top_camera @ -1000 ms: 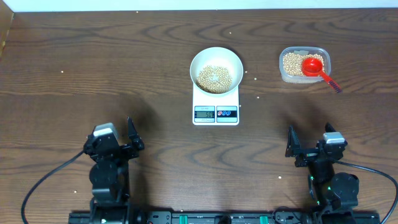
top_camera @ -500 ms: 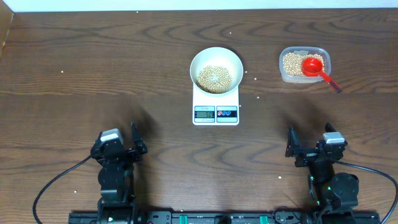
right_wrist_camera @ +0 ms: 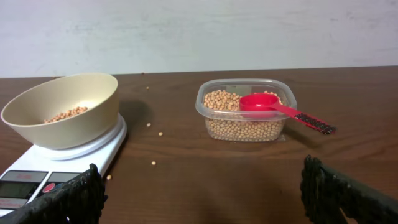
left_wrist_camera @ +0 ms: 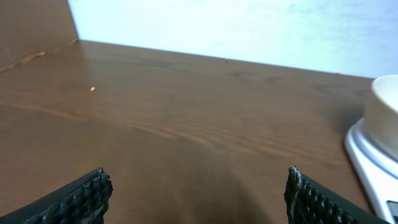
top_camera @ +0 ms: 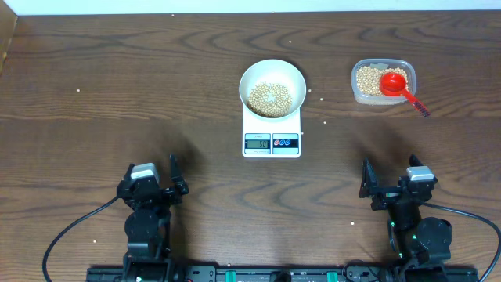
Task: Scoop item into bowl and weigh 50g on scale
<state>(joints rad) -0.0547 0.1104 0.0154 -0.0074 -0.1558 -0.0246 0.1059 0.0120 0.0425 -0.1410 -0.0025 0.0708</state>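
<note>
Your left gripper (left_wrist_camera: 198,190) sits low over the near edge of the wooden table (top_camera: 117,94), left of centre, with its jaws spread wide and nothing between them. Your right gripper (right_wrist_camera: 202,190) sits the same way on the right side, also spread wide and empty. Both are well apart from the task's things. The white digital scale (top_camera: 272,131) stands in the middle of the table, its display and buttons facing you. The digits are too small to read. The white bowl (top_camera: 272,70) rests on the scale's platform, upright, with a shallow heap of soybeans (top_camera: 270,99) covering its bottom. To the right of the scale, clear of it, is a clear plastic tub (top_camera: 355,92) holding more of the same beans. A red scoop (top_camera: 394,82) lies inside the tub on top of the beans, with its handle reaching over the rim towards the table's right side. In the right wrist view a few stray beans (right_wrist_camera: 160,133) lie on the bare wood between the scale and the tub. In the left wrist view the bowl and scale show only at the right edge.
</note>
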